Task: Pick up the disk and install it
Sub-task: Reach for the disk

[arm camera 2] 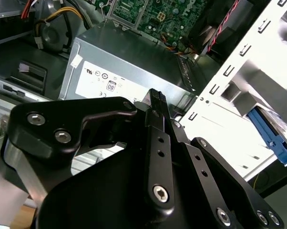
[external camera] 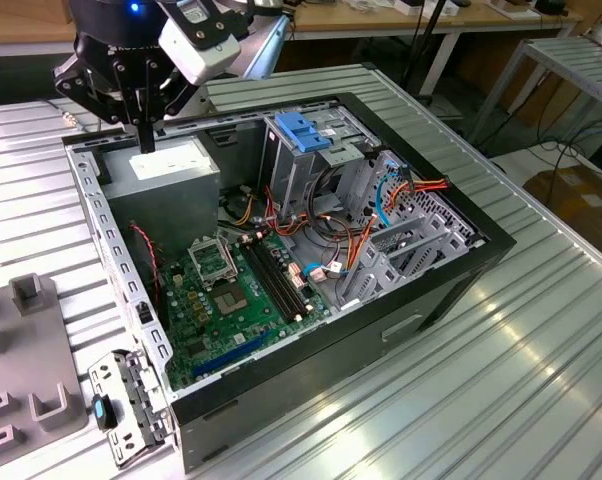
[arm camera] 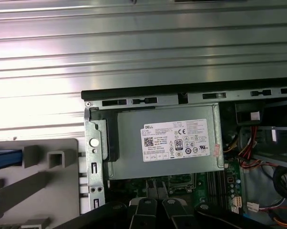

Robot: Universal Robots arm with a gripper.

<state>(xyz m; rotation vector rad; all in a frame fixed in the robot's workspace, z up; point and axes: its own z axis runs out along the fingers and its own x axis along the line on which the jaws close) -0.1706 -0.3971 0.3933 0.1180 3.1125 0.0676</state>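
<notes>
A: The gripper (external camera: 143,145) is hanging over an open computer case (external camera: 421,305), toward the exterior view's left, its two black fingers (arm camera 2: 158,143) pressing together with nothing between them. What is it all resting on?

B: The case is lying open side up on a ribbed aluminium table (external camera: 501,390), the slats catching the light; wooden workbenches (external camera: 381,18) are running across the room behind.

A: And inside?

B: Below the fingertips a grey sheet-metal power supply (external camera: 166,170) is sitting, a white sticker (arm camera: 179,140) on its face. Beside it a green motherboard (external camera: 231,290) is lying flat, and orange and red cables (external camera: 356,235) are looping toward a steel drive cage (external camera: 291,175) that is carrying a blue plastic tab (external camera: 301,132).

A: Where is the disk (arm camera: 4,160)?

B: Outside the case — in the first wrist view its bright blue bracket edge is lying on a grey moulded fixture (arm camera: 43,191) just beside the case wall, apart from the gripper. The picture's border is cutting off the rest, so I cannot tell more.
</notes>
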